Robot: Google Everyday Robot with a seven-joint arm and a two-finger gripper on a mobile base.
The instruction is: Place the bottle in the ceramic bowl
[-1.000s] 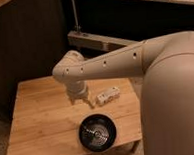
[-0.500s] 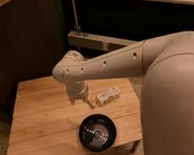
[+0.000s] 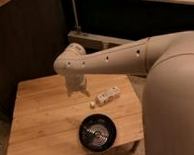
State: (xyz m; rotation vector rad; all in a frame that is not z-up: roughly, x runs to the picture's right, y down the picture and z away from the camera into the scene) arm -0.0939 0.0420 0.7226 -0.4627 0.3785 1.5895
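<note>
A small white bottle (image 3: 106, 96) lies on its side on the wooden table (image 3: 43, 121), its pale cap pointing left. My gripper (image 3: 78, 93) hangs above the table just left of the bottle, apart from it, its two fingers spread open with nothing between them. The black ceramic bowl (image 3: 98, 133) with shiny rings inside stands near the table's front edge, below the bottle and to the right of the gripper. My white arm (image 3: 119, 58) reaches in from the right.
My large white body (image 3: 175, 106) fills the right side, past the table's right edge. A dark wall and a metal shelf frame (image 3: 95, 39) stand behind the table. The table's left half is bare wood.
</note>
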